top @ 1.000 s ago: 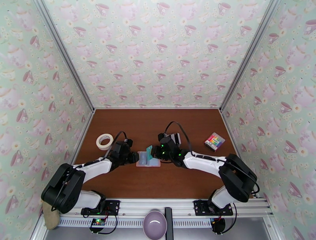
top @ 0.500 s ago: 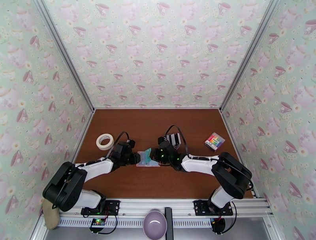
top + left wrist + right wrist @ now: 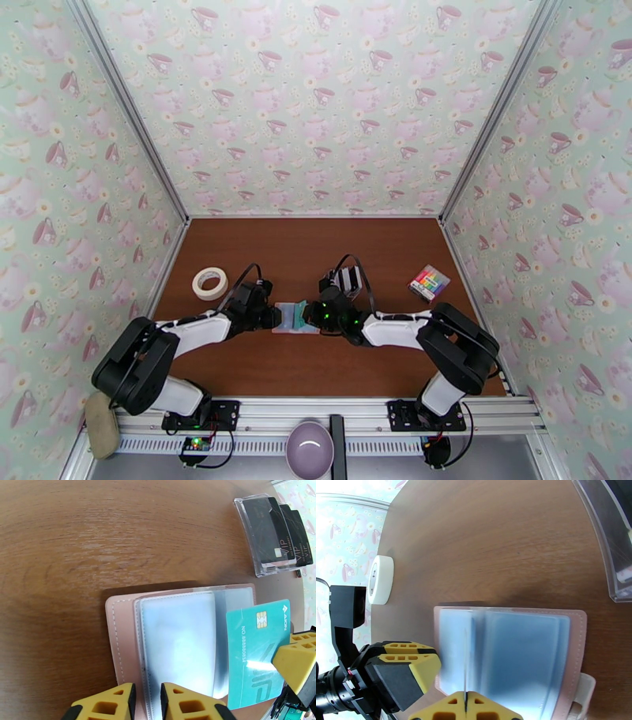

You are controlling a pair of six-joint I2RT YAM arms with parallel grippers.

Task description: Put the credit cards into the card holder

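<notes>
Teamwork at table (image 3: 316,237) centre: my right gripper (image 3: 466,701), clamped on a teal credit card (image 3: 256,649), poises it over the open pink card holder (image 3: 118,638) to feed a clear sleeve. My left gripper (image 3: 148,693), nearly closed, is over the holder's 9 o'clock edge, not pinching it. Whether the card's edge has entered is hidden; 3 black cards (image 3: 276,531) wait at 2 o'clock.

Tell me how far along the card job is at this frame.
Done: the holder lies open on the table, its sleeves looking empty. In hand: the left gripper is slightly open over the holder's edge while the right gripper holds a teal card on edge at the sleeves, not yet seated. Left: seat it, then move the black cards waiting in the clear stand.
</notes>
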